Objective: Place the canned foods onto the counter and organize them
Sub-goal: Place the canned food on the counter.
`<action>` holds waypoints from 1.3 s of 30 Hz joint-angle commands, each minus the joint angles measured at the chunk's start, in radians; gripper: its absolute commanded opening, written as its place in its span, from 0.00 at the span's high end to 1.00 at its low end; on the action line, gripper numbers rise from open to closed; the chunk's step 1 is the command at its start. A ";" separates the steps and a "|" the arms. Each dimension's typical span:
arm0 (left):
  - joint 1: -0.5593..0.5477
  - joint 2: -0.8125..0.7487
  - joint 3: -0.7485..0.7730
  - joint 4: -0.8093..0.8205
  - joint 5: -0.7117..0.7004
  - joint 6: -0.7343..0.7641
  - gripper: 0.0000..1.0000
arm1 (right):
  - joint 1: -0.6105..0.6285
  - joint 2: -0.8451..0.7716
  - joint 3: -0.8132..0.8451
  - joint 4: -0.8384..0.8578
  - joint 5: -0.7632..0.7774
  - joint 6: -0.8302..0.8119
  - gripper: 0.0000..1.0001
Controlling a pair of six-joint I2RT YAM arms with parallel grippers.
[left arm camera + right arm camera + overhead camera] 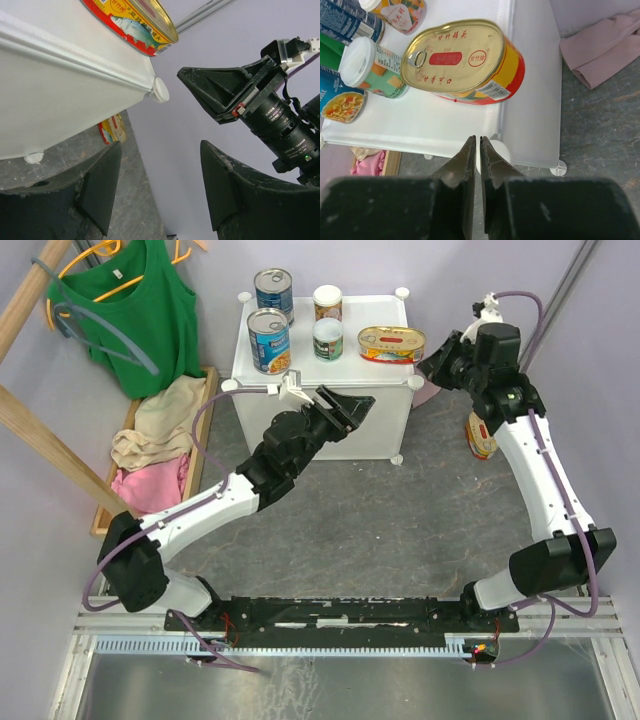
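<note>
The white counter (300, 415) carries two tall blue-labelled cans (273, 288) (269, 340), two small white-topped cans (327, 302) (327, 338) and one gold oval tin (391, 344) at its right front. A second oval tin (482, 435) stands on edge on the floor by my right arm; it also shows in the left wrist view (112, 129). My left gripper (350, 408) (160, 165) is open and empty in front of the counter. My right gripper (432, 365) (477, 142) is shut and empty just off the counter's right front corner knob (495, 155), near the oval tin on top (462, 62).
A wooden tray (208, 380) of clothes lies left of the counter, with a green top (135, 310) on a hanger above it. A pink cloth (602, 47) lies on the floor right of the counter. Purple walls close in at the back and right.
</note>
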 commanded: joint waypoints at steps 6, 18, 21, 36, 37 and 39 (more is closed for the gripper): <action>0.005 0.031 0.116 -0.056 -0.035 0.181 0.33 | 0.059 0.038 0.062 0.005 0.071 -0.062 0.88; 0.005 0.044 0.141 -0.090 -0.077 0.258 0.36 | 0.076 0.121 0.122 0.009 0.075 -0.075 0.89; 0.005 0.048 0.150 -0.098 -0.086 0.278 0.36 | 0.077 0.137 0.137 0.024 0.067 -0.071 0.89; 0.005 0.044 0.147 -0.104 -0.136 0.354 0.37 | 0.090 0.230 0.208 0.062 0.039 -0.066 0.90; 0.004 0.041 0.145 -0.105 -0.140 0.359 0.37 | 0.092 0.235 0.212 0.065 0.036 -0.065 0.90; 0.005 0.037 0.138 -0.104 -0.149 0.365 0.37 | 0.098 0.241 0.215 0.072 0.031 -0.061 0.91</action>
